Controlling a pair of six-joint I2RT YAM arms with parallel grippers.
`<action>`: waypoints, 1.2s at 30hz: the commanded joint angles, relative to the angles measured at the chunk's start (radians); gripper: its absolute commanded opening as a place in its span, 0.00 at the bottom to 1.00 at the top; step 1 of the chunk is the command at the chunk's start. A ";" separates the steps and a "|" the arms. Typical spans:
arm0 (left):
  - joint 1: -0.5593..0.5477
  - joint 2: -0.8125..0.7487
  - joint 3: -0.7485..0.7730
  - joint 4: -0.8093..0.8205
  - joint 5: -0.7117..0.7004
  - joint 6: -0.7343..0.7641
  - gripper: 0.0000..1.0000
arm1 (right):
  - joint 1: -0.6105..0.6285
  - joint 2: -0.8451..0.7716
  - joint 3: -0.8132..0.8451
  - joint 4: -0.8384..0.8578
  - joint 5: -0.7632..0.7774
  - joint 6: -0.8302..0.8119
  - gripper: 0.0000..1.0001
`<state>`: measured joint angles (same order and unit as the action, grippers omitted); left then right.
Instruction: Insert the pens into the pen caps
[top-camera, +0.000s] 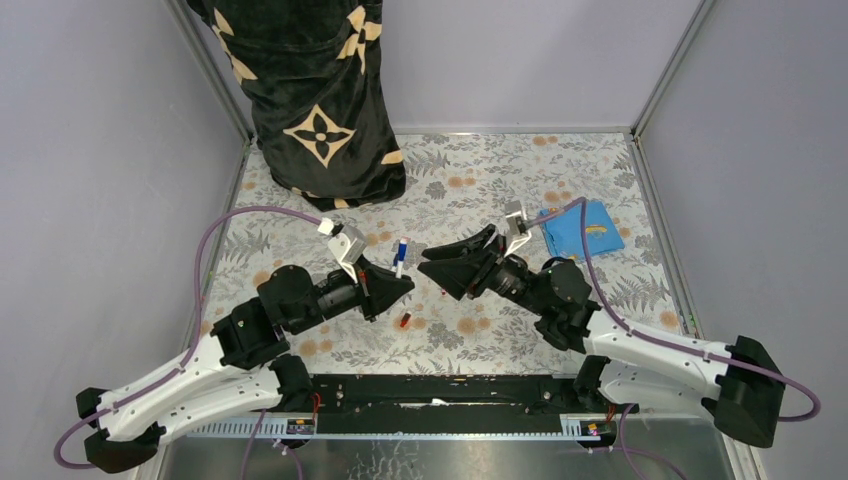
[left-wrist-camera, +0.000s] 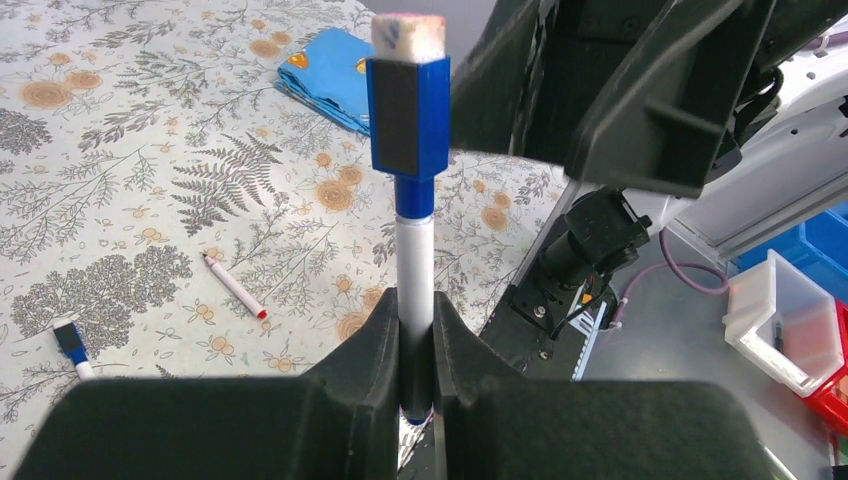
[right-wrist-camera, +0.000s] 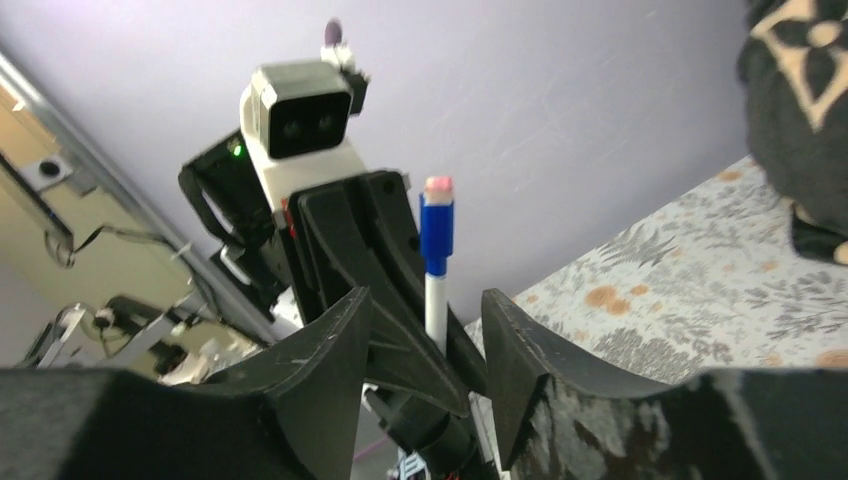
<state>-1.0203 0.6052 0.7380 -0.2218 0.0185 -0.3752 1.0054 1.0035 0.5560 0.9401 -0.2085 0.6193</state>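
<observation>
My left gripper (top-camera: 398, 282) (left-wrist-camera: 415, 312) is shut on the white barrel of a pen (left-wrist-camera: 414, 262) that stands upright. A blue cap (left-wrist-camera: 410, 110) with a pale eraser end sits on the pen's top (top-camera: 400, 250). My right gripper (top-camera: 435, 275) (right-wrist-camera: 420, 340) is open and empty, facing the left gripper with the held pen (right-wrist-camera: 435, 255) showing between its jaws. A red-tipped uncapped pen (left-wrist-camera: 235, 287) lies on the table. A second pen with a blue cap (left-wrist-camera: 72, 345) lies further left. A red cap (top-camera: 404, 321) lies in front of the grippers.
A blue folded cloth (top-camera: 585, 228) (left-wrist-camera: 330, 75) lies at the back right. A black patterned garment (top-camera: 310, 90) hangs over the far left of the floral table (top-camera: 470, 170). Plastic bins (left-wrist-camera: 790, 320) stand off the table's near side.
</observation>
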 joint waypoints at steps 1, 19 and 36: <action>0.002 -0.017 0.005 0.050 -0.015 0.001 0.00 | 0.007 -0.069 0.006 -0.047 0.186 0.020 0.55; 0.002 -0.002 0.004 0.064 -0.004 -0.005 0.00 | 0.007 0.041 0.357 -0.407 0.166 0.052 0.66; 0.002 0.020 0.002 0.074 0.009 -0.007 0.00 | 0.007 0.111 0.427 -0.476 -0.013 0.000 0.63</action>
<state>-1.0203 0.6285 0.7380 -0.2165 0.0193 -0.3756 1.0073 1.1091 0.9287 0.4301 -0.1463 0.6437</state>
